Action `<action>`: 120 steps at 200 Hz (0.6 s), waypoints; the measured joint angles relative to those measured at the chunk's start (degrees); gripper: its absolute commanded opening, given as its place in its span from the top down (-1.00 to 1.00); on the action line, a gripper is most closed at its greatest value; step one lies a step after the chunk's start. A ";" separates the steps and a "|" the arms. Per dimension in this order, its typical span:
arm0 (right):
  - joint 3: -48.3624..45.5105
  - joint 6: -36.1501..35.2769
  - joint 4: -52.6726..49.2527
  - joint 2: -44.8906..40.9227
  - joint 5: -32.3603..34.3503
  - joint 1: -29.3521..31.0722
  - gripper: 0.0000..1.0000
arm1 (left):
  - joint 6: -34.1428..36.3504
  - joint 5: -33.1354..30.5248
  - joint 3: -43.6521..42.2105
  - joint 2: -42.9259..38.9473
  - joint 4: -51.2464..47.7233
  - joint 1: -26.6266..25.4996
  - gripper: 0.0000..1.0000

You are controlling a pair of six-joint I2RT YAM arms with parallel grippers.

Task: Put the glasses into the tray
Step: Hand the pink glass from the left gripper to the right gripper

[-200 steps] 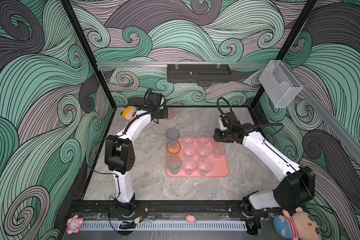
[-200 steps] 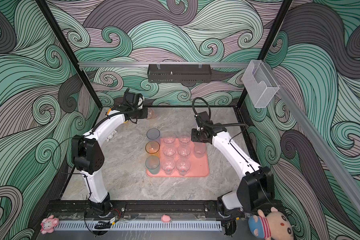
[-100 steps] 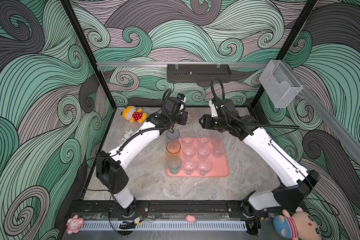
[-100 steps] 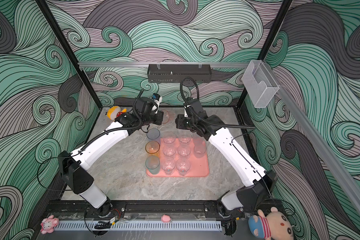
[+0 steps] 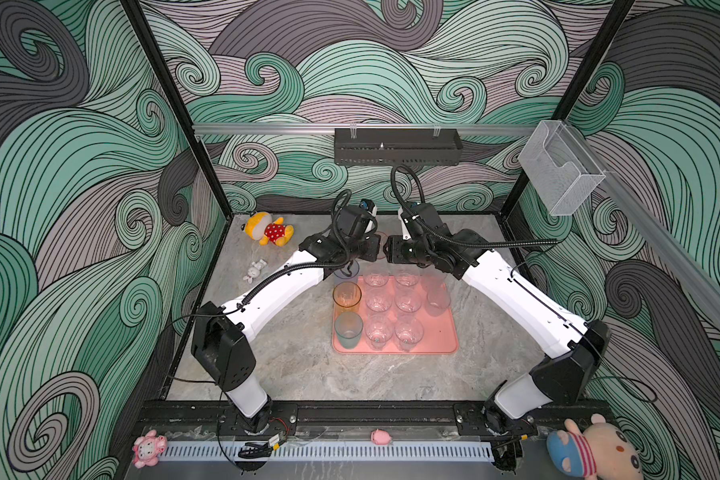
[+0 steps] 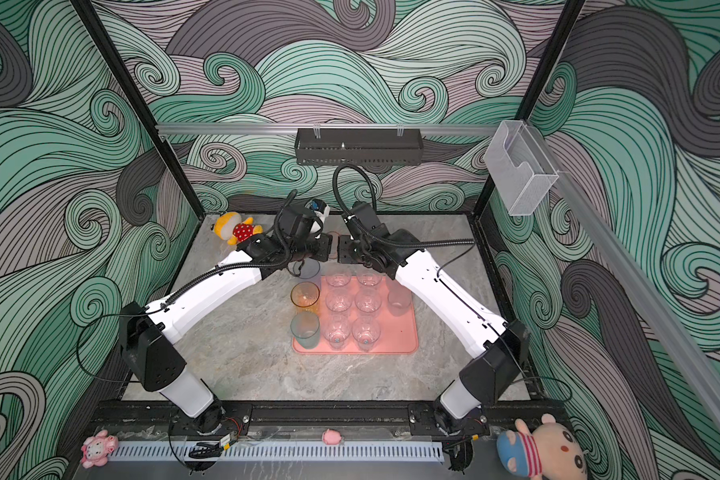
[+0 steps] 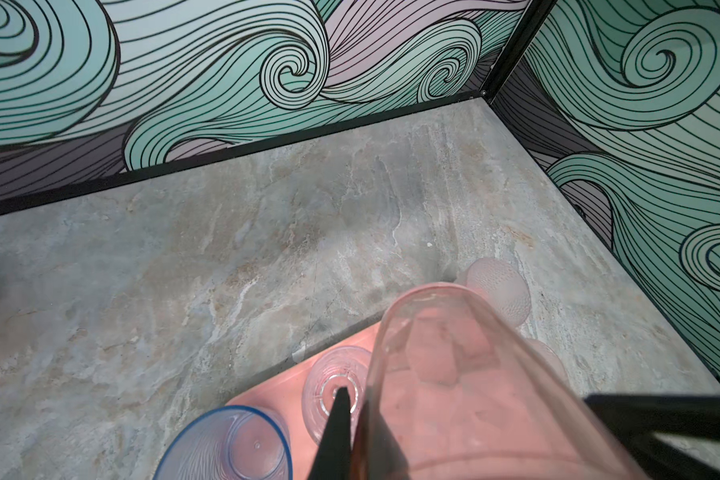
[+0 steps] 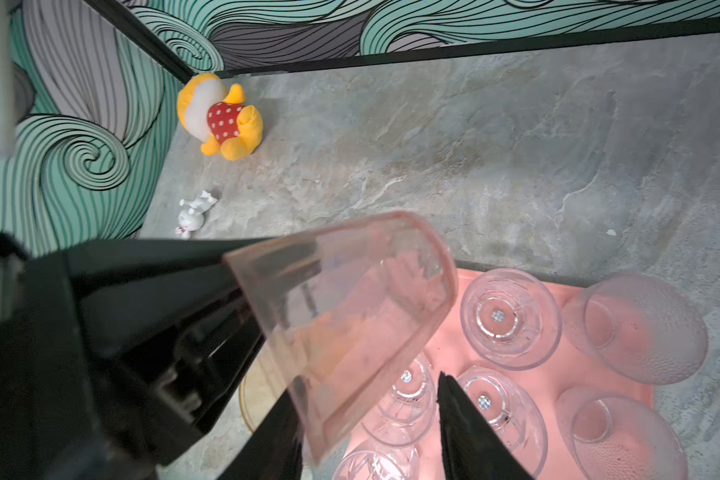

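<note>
A pink-tinted glass (image 7: 454, 374) hangs tilted in the air above the back edge of the salmon tray (image 5: 441, 340). My left gripper (image 7: 356, 436) is shut on its wall, one finger inside and one outside. My right gripper (image 8: 366, 432) faces it with the fingers apart; the glass (image 8: 350, 316) reaches between them, close to one finger and clear of the other. In both top views the two grippers (image 5: 373, 249) (image 6: 344, 251) meet tip to tip behind the tray (image 6: 404, 340). Several glasses stand in the tray: clear ones (image 5: 378, 299), an orange one (image 5: 346, 295), a teal one (image 5: 348, 328), a frosted one (image 5: 437, 295).
A blue-rimmed glass (image 7: 229, 449) stands at the tray's back left corner, partly under my left arm. A yellow plush (image 5: 269, 228) and a small white toy (image 5: 254, 271) lie at the back left. The back wall is well behind both grippers.
My left arm has carried the pink glass from the back left corner to the back middle. My right arm has swung from the tray's right side to meet it, and its fingers have spread.
</note>
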 measured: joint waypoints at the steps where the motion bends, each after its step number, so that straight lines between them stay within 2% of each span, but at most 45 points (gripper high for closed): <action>1: 0.00 -0.02 0.00 0.11 0.24 0.00 0.04 | -0.11 -0.04 -0.11 -0.07 0.00 -0.07 1.00; 27: -0.13 0.26 -0.02 1.70 3.04 0.87 0.15 | -3.93 -2.03 -4.68 -2.16 3.23 -1.86 1.00; 52: -0.76 0.00 -0.02 2.03 5.33 1.92 0.42 | -7.39 -3.69 -7.26 -3.41 5.35 -2.54 0.96; 92: -0.85 -0.70 -0.24 2.40 8.17 2.25 0.75 | -9.53 -6.40 -7.50 -3.72 6.27 -3.78 0.72; 120: -0.98 -1.03 -0.55 2.49 10.21 1.81 0.85 | -10.21 -5.97 -7.82 -5.86 7.58 -4.68 0.40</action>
